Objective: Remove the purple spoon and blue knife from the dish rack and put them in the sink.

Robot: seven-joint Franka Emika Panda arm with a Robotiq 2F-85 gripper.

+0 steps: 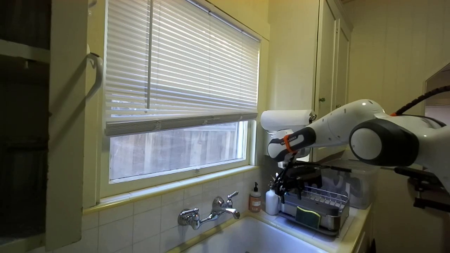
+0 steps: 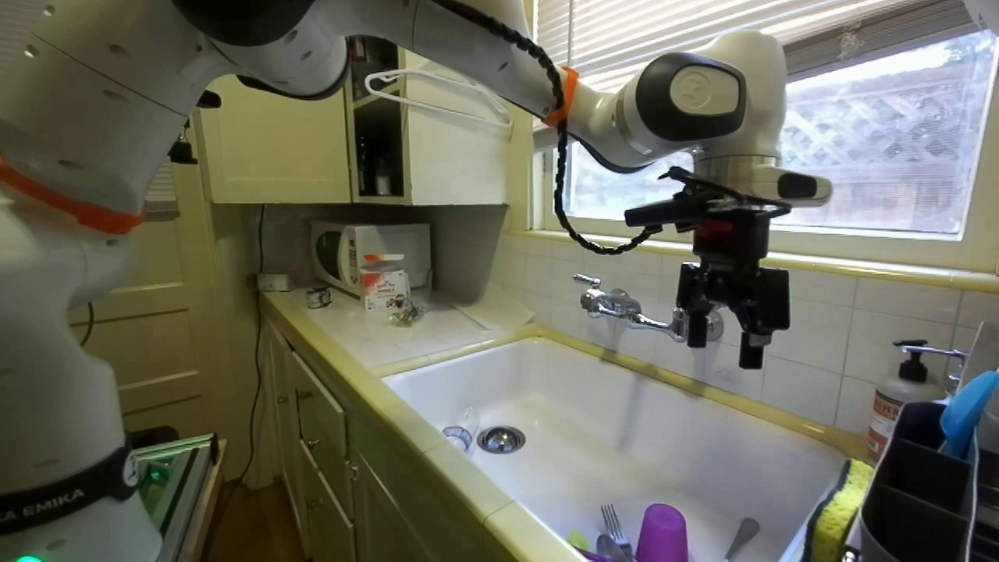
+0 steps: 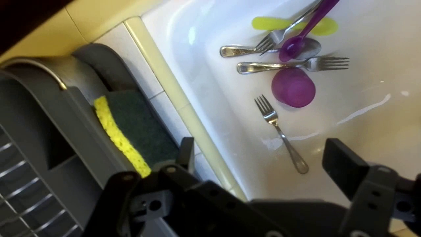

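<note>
Spoon (image 3: 308, 29), long-handled and purple, lies in rounded cream-white sink (image 2: 593, 414); presumed knife (image 2: 968, 410), blue, round-ended, awaits removal from grey wire rack (image 1: 311, 204); black two-finger claw (image 2: 723, 353) stands wide, empty.

Item: 1 arm (image 1: 339, 126), wht w/ blk trim, bent; forearm (image 2: 468, 51), from where I stand, slopes dn. to wrist (image 2: 761, 86). Item: 1 claw (image 3: 263, 157), blk, slung under wrist, pointing dn., approx. vert.; jaws parted, fingers (image 3: 343, 164) well apart, facing each other.
</note>
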